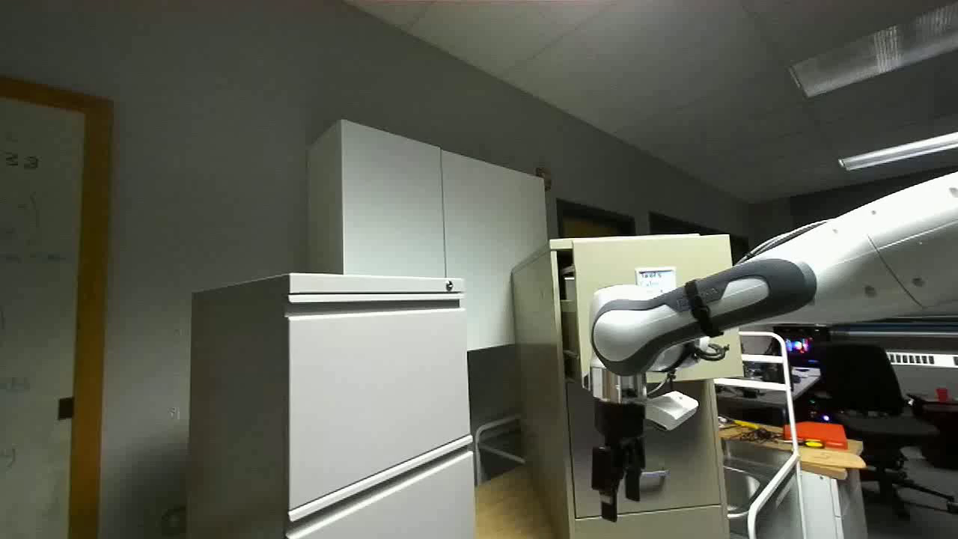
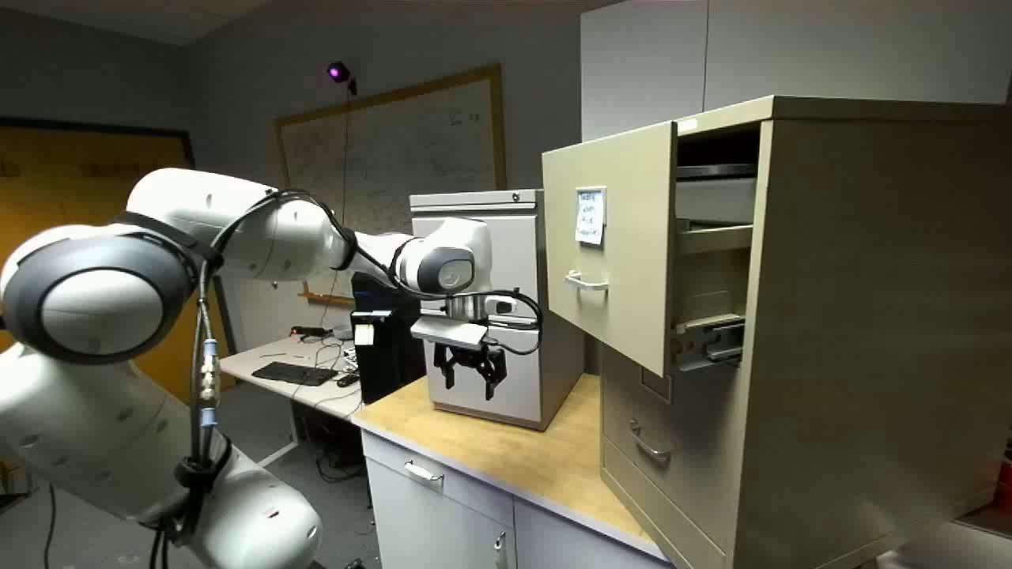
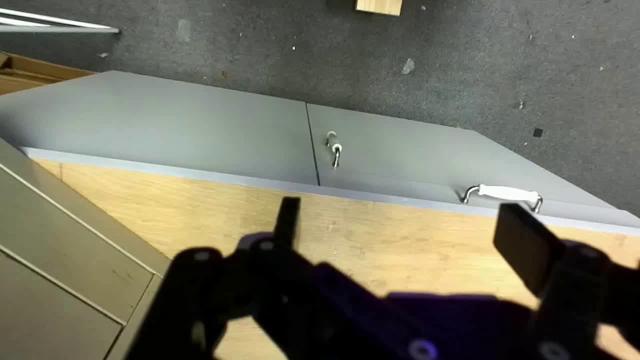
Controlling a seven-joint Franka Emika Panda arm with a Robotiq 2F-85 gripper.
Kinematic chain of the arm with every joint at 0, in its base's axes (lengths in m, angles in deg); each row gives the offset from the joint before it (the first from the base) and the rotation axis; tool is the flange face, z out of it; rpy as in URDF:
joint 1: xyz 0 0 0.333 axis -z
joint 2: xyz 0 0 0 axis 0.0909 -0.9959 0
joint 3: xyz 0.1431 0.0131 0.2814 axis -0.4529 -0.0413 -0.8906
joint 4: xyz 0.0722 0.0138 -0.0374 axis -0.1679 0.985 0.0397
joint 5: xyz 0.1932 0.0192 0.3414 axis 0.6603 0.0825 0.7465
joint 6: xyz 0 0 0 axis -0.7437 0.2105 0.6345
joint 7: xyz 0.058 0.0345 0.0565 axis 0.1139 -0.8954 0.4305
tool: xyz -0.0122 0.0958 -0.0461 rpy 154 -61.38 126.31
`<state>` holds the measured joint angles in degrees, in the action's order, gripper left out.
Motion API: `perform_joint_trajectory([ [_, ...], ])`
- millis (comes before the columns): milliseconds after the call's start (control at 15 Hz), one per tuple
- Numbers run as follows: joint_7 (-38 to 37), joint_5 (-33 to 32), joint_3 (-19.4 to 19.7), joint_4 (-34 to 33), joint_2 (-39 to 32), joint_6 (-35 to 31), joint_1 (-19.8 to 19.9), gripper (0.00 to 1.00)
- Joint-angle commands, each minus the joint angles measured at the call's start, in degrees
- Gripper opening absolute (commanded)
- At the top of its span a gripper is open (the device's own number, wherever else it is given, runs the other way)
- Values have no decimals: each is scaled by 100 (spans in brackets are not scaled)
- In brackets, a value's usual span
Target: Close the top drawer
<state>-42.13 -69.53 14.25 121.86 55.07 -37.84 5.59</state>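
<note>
The top drawer is pulled partway out of the beige filing cabinet. Its flat cream front shows in both exterior views (image 1: 617,262) (image 2: 632,237), with a paper label and a handle. The open gap behind the front shows metal rails and the drawer side. My gripper (image 2: 470,387) points down with its fingers apart and nothing between them. It hangs apart from the drawer, lower than the handle, over the wooden counter. It also shows in an exterior view (image 1: 621,505) and in the wrist view (image 3: 400,205). In the wrist view I cannot make out the top drawer.
A pale-grey drawer cabinet (image 1: 378,397) (image 2: 514,261) stands on the wooden counter (image 2: 458,435) (image 3: 360,235). The filing cabinet's lower drawer has a protruding handle (image 2: 650,446). White base cabinets (image 2: 435,506) with handles lie under the counter. A white rail frame (image 1: 782,457) stands beside the filing cabinet.
</note>
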Motion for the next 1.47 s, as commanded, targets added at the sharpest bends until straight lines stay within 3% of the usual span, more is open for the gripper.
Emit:
perform_joint_trajectory([
  [0, 23, 28, -56, -16, -7, 9, 65, 100],
  [600, -178, -55, -124, -46, -19, -81, 124, 100],
  [1067, -1138, -779, -654, 8, 271, -859, 350, 98],
  [1200, -1531, -1112, -858, -25, 406, -968, 433, 74],
  [1333, -1910, -1361, -1032, -28, 608, -1055, 500, 63],
  [1400, -2093, -1492, -1116, -21, 716, -1106, 541, 53],
])
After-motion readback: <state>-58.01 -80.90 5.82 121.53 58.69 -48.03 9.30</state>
